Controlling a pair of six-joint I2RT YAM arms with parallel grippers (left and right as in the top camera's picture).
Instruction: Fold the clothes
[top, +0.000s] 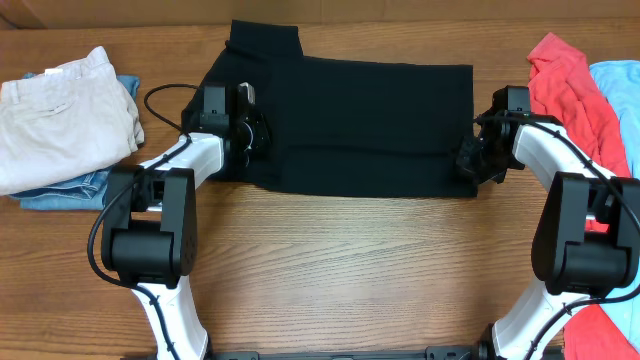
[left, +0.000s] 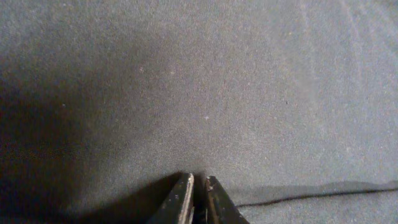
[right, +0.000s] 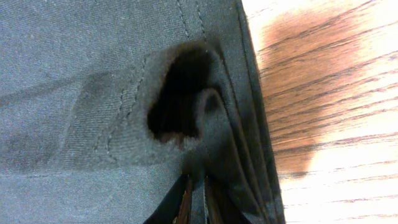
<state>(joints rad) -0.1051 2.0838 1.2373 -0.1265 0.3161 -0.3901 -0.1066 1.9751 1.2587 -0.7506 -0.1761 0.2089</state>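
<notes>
The black garment (top: 350, 120) lies folded into a wide rectangle across the middle of the table, with a part sticking out at its far left. My left gripper (top: 252, 132) is at its left end, jaws nearly together on the black cloth (left: 199, 93). My right gripper (top: 470, 160) is at its right edge, jaws shut just short of a raised fold of the layered black cloth (right: 205, 118). Wood table shows beside that edge (right: 323, 93).
Folded beige trousers (top: 60, 115) lie on blue denim (top: 65, 190) at the far left. A coral-red garment (top: 570, 85) and a light blue one (top: 615, 85) lie at the far right, the red one running down the right edge.
</notes>
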